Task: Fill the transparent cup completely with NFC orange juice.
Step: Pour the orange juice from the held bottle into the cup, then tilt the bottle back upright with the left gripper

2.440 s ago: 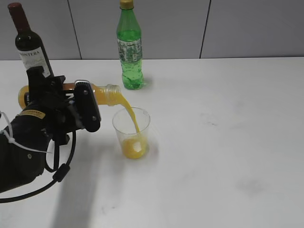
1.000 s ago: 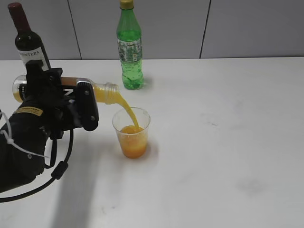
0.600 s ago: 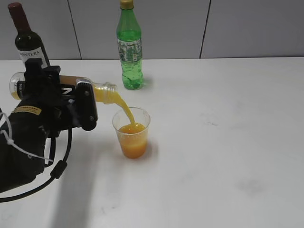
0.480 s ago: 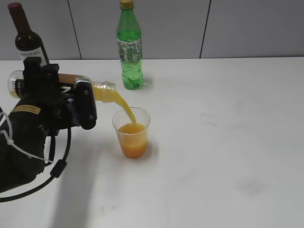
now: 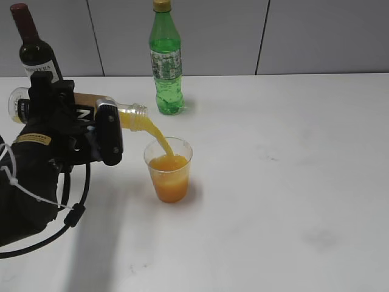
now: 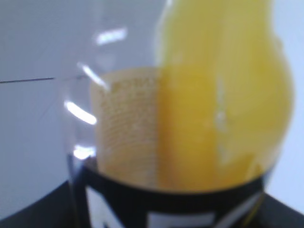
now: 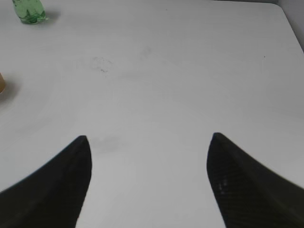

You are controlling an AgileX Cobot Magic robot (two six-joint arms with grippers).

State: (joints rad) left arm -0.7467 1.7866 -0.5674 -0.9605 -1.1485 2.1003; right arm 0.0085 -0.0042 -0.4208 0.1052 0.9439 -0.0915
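Juice bottle (image 5: pixel 124 115) clamped sideways between left fingers (image 5: pixel 111 135), above cup (image 5: pixel 168 170).

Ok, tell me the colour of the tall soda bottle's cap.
Yellow cap on the green soda bottle; clearest in the exterior view.

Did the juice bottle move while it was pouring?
Yes. The juice bottle shifted left and its back end rose, climbing up the wine bottle's label, tipping steeper.
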